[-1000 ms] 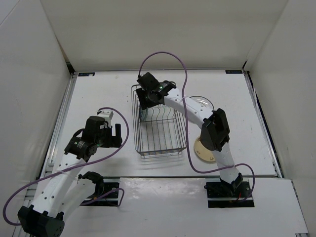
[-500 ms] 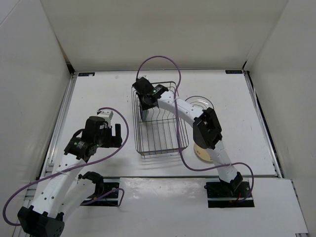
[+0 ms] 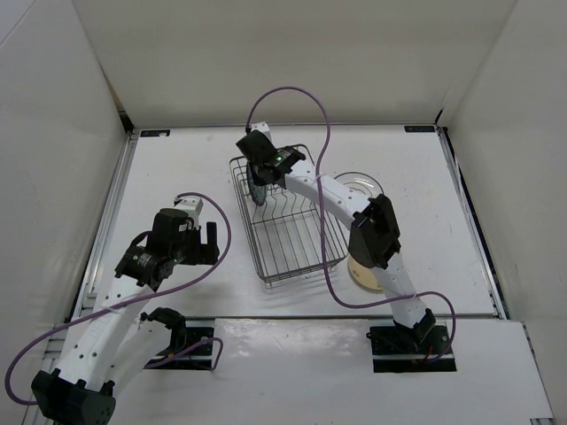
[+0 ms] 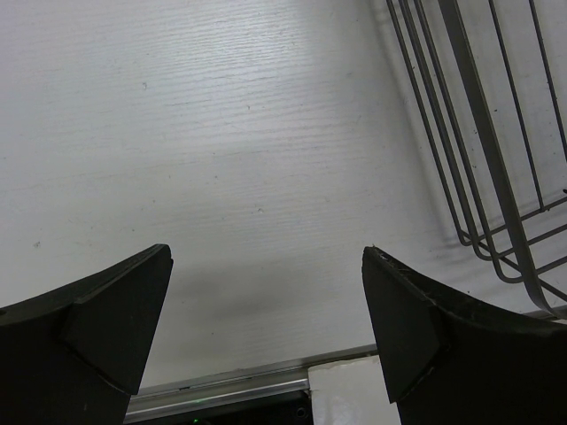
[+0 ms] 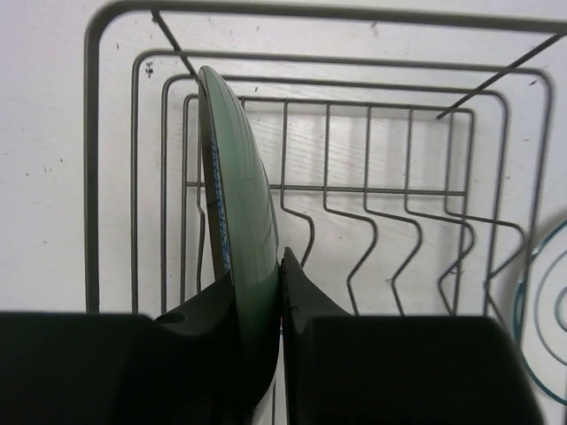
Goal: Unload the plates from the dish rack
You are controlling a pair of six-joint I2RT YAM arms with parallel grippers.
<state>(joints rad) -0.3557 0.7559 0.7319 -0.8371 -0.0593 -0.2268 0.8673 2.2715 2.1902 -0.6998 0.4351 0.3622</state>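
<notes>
Showing the clamp on the last racked plate: the right gripper (image 5: 264,285), wide apart a sec. ago, has been brought nearly closed, and in the right wrist view its two fingers are seen pressed against both faces of the teal plate (image 5: 235,177) at its lower rim. The plate stands on edge between the tines at the far-left end of the dish rack (image 3: 288,243), i.e. upper centre of the top view. Over the same interval the rack has been skewed, its near end swung toward frame right vs. its earlier squarer pos., prob. nudged by the arm. The ringed white plate (image 3: 361,188) lies flat on the table (image 4: 221,133) just right of the rack, and the cream plate (image 3: 361,273) is partly hidden under the right forearm at lower right; both are judged already unloaded. The left gripper (image 4: 266,266) is held fully spread w/ nothing in it, over bare table at centre left. With the grip made, only the lift-out and set-down appear to remain; since the rack shifts easily, it may be dragged along if the plate catches a tine.
</notes>
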